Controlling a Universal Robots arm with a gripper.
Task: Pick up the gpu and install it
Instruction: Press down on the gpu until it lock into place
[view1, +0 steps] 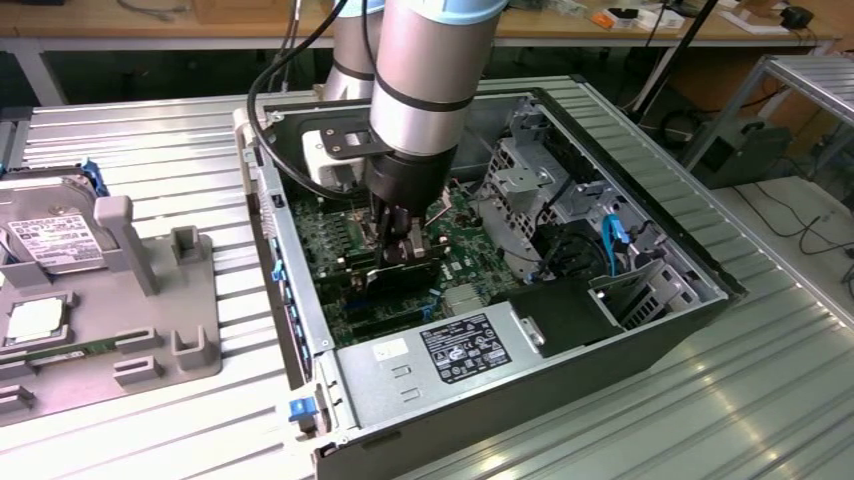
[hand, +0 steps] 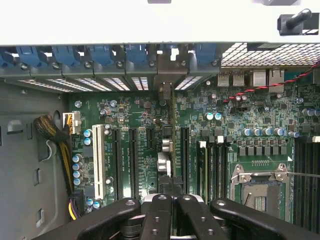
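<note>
black gripper (hand: 172, 207) linkages at the very front of the wrist view, fingers drawn together and pinching the top edge of the gpu (hand: 171, 145), seen edge-on as a thin vertical line running away toward the rear slot covers. shut on the card, then, with nothing spare between the pads. held by the upper edge so the connector edge stays free to meet the board.

card standing upright over the green motherboard (hand: 145, 120), lined up with the long black expansion slots (hand: 134, 160) and sitting among them; whether fully seated or just resting in the slot mouth, cannot tell. metal bracket end (hand: 165, 90) up against the row of rear slot openings with blue retention clips (hand: 102, 55), probably so the bracket drops into its own gap as the card goes down.

from the exterior view, arm reaching straight down into the open computer case (view1: 694, 290), gripper (view1: 400, 262) low over the board with the gpu (view1: 403, 275) under it as a dark shape. vertical approach suits a straight push into a slot.

elsewhere: power supply (view1: 454, 350) at the near end of the case, empty cpu socket (hand: 260, 190) beside the slots, grey parts tray (view1: 147, 300) with a hard drive (view1: 47, 240) on the exterior view's left, well apart from the case.
</note>
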